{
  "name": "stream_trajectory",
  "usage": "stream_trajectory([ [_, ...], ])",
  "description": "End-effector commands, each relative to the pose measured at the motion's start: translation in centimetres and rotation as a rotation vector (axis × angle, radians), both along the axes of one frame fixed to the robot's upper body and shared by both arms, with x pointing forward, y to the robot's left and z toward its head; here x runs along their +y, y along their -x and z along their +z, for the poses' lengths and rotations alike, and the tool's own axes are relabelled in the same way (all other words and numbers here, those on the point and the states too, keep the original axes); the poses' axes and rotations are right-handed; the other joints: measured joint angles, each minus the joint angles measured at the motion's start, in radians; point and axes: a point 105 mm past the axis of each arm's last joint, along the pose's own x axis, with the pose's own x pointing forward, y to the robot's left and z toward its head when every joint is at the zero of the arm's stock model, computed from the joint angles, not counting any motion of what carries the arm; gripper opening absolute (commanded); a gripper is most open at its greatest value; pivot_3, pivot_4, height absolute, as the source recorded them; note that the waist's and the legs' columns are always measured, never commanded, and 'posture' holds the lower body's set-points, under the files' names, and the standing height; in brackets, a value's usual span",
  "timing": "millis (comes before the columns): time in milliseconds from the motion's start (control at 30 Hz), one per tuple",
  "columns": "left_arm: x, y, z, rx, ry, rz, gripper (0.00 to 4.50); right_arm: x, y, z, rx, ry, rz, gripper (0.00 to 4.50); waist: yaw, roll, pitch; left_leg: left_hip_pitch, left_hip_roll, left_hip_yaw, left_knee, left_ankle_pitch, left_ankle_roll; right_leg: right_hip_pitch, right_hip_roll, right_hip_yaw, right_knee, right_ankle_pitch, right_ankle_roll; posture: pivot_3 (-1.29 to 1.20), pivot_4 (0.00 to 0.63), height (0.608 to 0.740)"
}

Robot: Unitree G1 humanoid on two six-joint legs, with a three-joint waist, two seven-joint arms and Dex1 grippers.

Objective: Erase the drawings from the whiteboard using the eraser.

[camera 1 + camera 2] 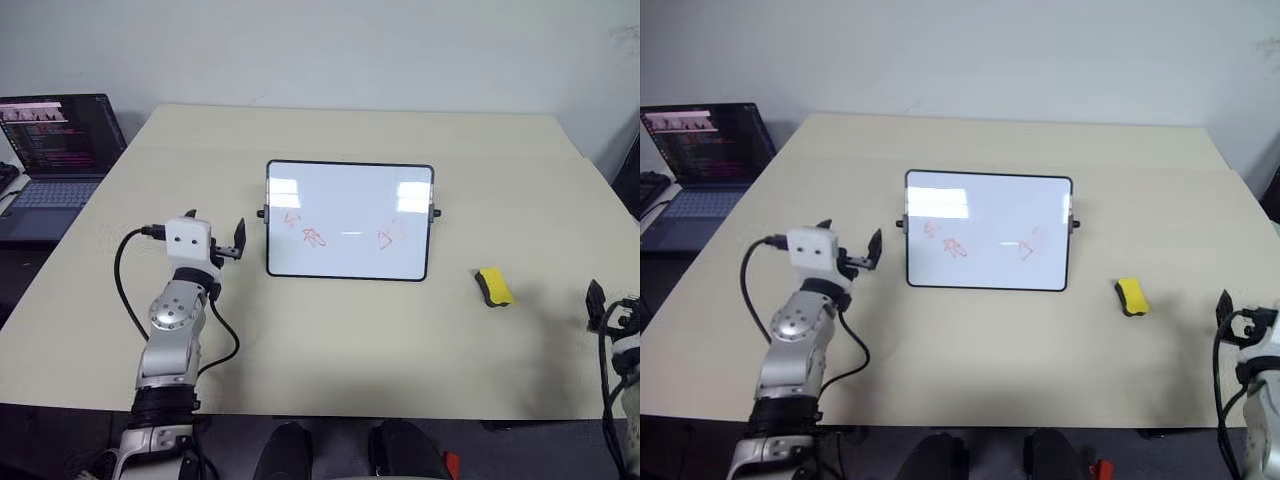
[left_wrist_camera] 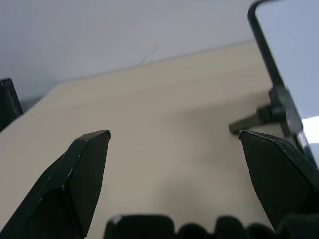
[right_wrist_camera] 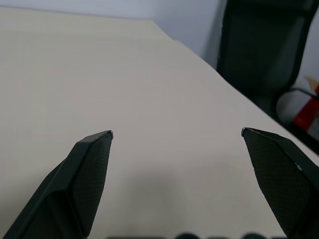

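The left gripper (image 1: 215,240) hovers over the table (image 1: 350,340) with its two black fingers spread wide and nothing between them. Just beyond its tips, a little to the right, stands the whiteboard (image 1: 349,220), its black knob (image 2: 271,113) on the near short side close to the right-hand finger (image 2: 279,174). The drawings (image 1: 314,236), a few thin red scribbles, sit on the lower half of the white surface, some nearer this gripper, one toward the far edge.

The right gripper (image 1: 605,308) is out at the table's right border, fingers likewise wide apart and empty. The eraser (image 1: 493,287) lies flat on the table between that gripper and the whiteboard, apart from both.

Off to the far left of the left gripper, a laptop (image 1: 50,160) stands open.
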Motion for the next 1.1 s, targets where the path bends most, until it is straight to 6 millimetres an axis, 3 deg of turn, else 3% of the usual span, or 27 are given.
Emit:
stream_trajectory([
  [33,0.2,-0.1,0.7,-0.024,0.01,0.024,4.5,0.0,0.0,1.4,-0.02,0.027,-0.006,4.49,0.0,0.0,0.0,0.0,0.0,0.0,0.0,0.0,0.0,0.0,0.0,0.0,0.0,0.0,0.001,0.0,0.15,0.74],
  [133,1.4,-0.1,0.1,-0.005,0.03,0.092,4.5,-0.3,-0.2,0.9,0.013,0.032,-0.047,4.49,0.001,0.0,0.0,0.0,-0.001,0.001,0.001,0.0,0.0,0.001,0.0,0.001,0.0,-0.001,0.002,0.0,0.15,0.74],
  [233,1.9,-0.2,0.7,-0.012,0.034,0.102,4.5,0.0,-0.6,1.8,0.007,0.031,-0.04,4.49,0.001,0.0,0.0,0.0,-0.001,0.0,0.0,0.0,0.0,0.0,0.0,0.001,0.0,-0.001,0.002,0.0,0.15,0.74],
  [500,4.8,-0.9,5.0,-0.082,0.067,0.022,4.5,0.7,-3.1,4.3,-0.107,0.044,-0.01,4.49,0.0,0.0,0.0,0.0,-0.001,0.0,0.0,0.0,0.0,0.0,0.0,0.0,0.0,-0.001,0.002,0.0,0.15,0.74],
  [667,4.6,-2.0,11.8,-0.211,0.045,-0.173,4.5,2.1,-4.5,7.3,-0.185,0.038,0.073,4.49,0.005,-0.001,0.001,-0.001,-0.001,0.0,0.0,0.0,0.0,0.0,0.001,-0.001,0.0,0.0,0.001,0.0,0.15,0.74],
  [733,2.9,-2.4,13.8,-0.245,0.045,-0.29,4.5,3.1,-4.2,7.8,-0.178,0.034,0.126,4.49,0.011,-0.001,0.001,-0.002,-0.002,0.001,0.001,0.0,0.0,0.0,0.001,-0.003,0.0,0.0,0.0,0.0,0.15,0.74],
  [833,-1.7,-2.0,14.7,-0.218,0.039,-0.547,4.5,4.9,-3.5,7.7,-0.15,0.015,0.228,4.49,0.013,-0.001,0.001,-0.003,-0.004,0.0,0.0,0.0,0.0,0.0,0.001,-0.002,-0.001,0.0,0.001,0.0,0.15,0.74],
  [933,-5.0,-0.9,14.0,-0.134,0.062,-0.767,4.5,7.4,-3.0,7.4,-0.119,-0.008,0.34,4.49,0.005,-0.001,0.001,-0.004,-0.004,0.0,0.001,-0.001,-0.001,0.0,0.0,0.0,-0.002,-0.001,0.002,0.0,0.15,0.74],
  [1100,-10.6,1.5,10.9,0.087,-0.003,-1.134,4.5,11.1,-1.9,7.2,0.013,-0.001,0.52,4.49,-0.006,0.0,0.001,-0.002,-0.001,0.0,0.0,-0.001,-0.001,-0.001,0.001,0.0,-0.001,-0.001,0.002,0.0,0.15,0.74],
])
